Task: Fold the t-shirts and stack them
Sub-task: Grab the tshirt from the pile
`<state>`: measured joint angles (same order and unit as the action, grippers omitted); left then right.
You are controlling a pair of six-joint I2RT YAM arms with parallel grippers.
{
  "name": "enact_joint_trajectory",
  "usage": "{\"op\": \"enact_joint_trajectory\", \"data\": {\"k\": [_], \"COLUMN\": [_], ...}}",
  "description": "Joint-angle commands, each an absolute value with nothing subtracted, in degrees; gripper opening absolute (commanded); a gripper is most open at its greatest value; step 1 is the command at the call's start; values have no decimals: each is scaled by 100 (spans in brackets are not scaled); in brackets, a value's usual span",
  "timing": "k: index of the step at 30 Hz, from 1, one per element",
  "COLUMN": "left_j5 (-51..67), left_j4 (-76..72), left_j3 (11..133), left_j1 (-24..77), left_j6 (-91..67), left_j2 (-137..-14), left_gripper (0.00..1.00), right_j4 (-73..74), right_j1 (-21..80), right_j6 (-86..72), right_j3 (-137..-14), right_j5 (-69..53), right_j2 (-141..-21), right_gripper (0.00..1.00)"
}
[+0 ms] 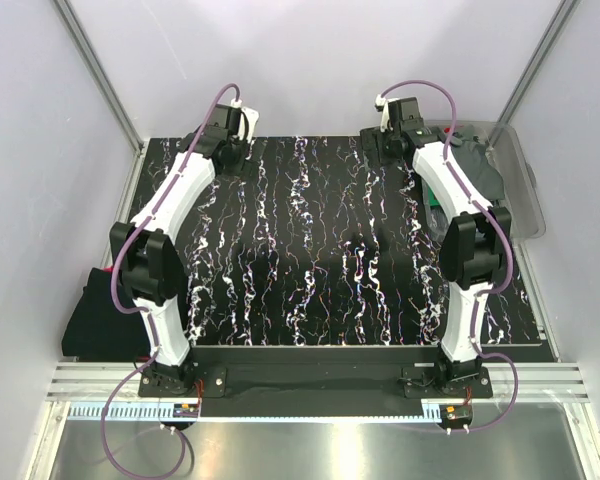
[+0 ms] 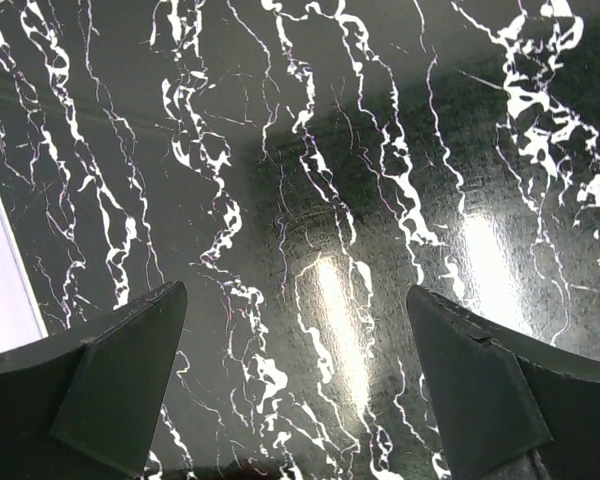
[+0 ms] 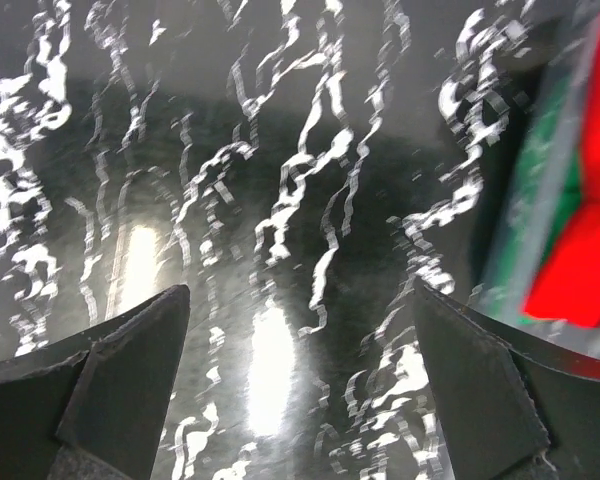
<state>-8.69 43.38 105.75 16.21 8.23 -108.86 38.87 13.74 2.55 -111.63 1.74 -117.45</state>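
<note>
Left gripper [image 2: 295,295] and right gripper [image 3: 300,295] are hovering, empty jaws gaping wide; t-shirts [image 1: 477,165] are lying bunched in the tub [image 1: 529,188] just right of the right jaws, dark cloth [image 1: 95,320] at the near left; most folding is apparently remaining.

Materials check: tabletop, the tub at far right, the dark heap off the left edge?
Tabletop: hard glossy sheet, black with white marble veins; lamp glare mirrors in it in both wrist views. Stone or printed laminate, cannot tell.
Tub: clear plastic by the look, walls colourless and see-through.
Heap: soft matte black cloth, sagging, no glare.
</note>
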Motion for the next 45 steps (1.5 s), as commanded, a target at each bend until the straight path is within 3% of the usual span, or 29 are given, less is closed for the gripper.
{"op": "enact_joint_trajectory", "data": {"k": [1,3,7,11,20,34,42,45], "left_j5": [-844,-791,-809,-844,-606,-905,-1055,-1090], "left_j4": [4228,4254,4271,4342,4482,4491,4491,4491], "left_j3": [10740,10635,10451,10310,10046,9870,9861,9844], "left_j1": [1670,1670,1705,1819,1916,1916,1969,1986], "left_j6": [1063,1194,1449,1792,1986,2013,2083,2092], "left_j2": [-10732,-10670,-10661,-10679,-10617,-10512,-10477,-10485], "left_gripper": [99,99,99,99,99,99,99,99], "right_j4": [3911,3902,4025,4078,4245,4113,3990,3955], "right_j1": [1145,828,-129,-587,-905,-914,-923,-923], "right_j6": [683,791,984,1134,1108,1143,1143,1186], "right_j3": [-11794,-12205,-13059,-13604,-14053,-14493,-14669,-14678], "right_j5": [747,835,203,-270,-1045,-800,-712,-668], "right_j2": [-11891,-12014,-12567,-12928,-13675,-14282,-14414,-14449], "right_gripper": [100,97,79,72,68,66,43,39]}}
